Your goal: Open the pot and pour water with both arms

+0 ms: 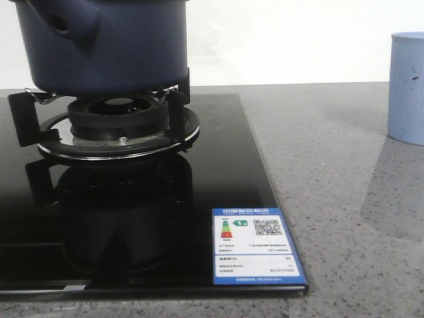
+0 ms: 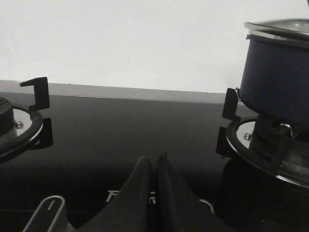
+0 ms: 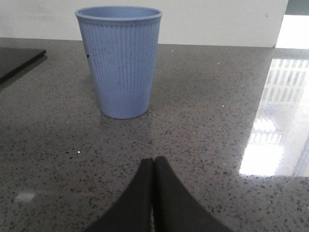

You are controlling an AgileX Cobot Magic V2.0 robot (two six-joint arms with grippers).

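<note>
**Pot sitting lidded on the burner, both pincers closed and empty**

I am looking at the large round dark navy-blue pot with matte straight sides, and it is sitting on the black prongs of the round gas burner at the far left of the front view. Its stubby handle stub, with a small hole, is pointing toward the camera. In the left wrist view I am seeing a shiny metal-rimmed lid resting on top of the pot.

The burner is sitting in a glossy black glass cooktop, which is carrying a blue-bordered energy label at its near right corner. The cooktop is lying on a speckled grey stone bench.

The pale blue ribbed plastic cup is standing upright on the bench, well apart from the pot, off to the right of the cooktop.

My left pincer is hovering low over the cooktop glass beside the pot's burner, fingers pressed together and holding nothing. My right pincer is hovering low over the bench facing the cup, its fingers likewise together and empty.
</note>
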